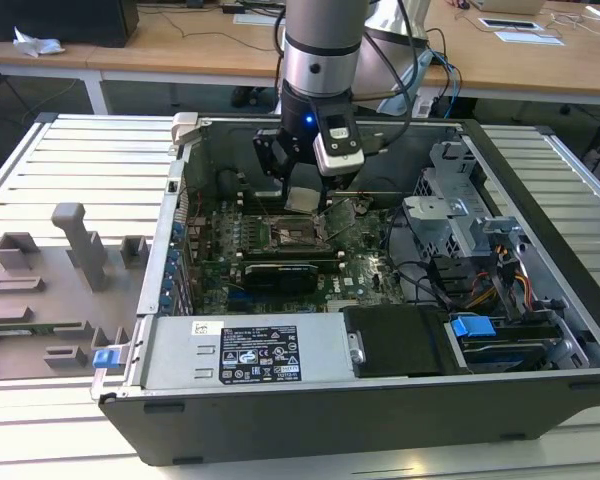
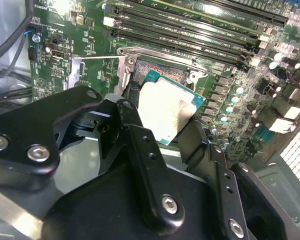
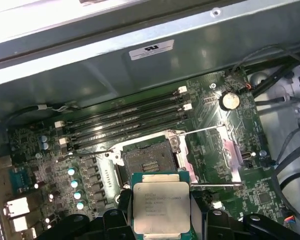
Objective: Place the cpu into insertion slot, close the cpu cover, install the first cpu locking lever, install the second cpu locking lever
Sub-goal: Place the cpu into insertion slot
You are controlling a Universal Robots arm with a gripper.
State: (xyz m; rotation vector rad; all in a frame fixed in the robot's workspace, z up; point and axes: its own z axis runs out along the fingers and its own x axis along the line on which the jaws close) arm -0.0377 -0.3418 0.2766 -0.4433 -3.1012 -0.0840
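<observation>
So the big dark grey open metal computer case takes up most of the exterior view, and the silver-and-black robot arm drops into it from the upper middle of the frame. The green motherboard lies inside the case, a bit toward the exterior view's left of centre. The black two-finger gripper hangs over the middle of that board, jaws pinched on opposite edges of the cpu, a small flat square chip with a dull silver top. The chip is up in the air, not seated, just above the insertion slot, a square dark-centred socket. The cpu cover, a thin silver frame plate, is flipped open beside the slot.
</observation>
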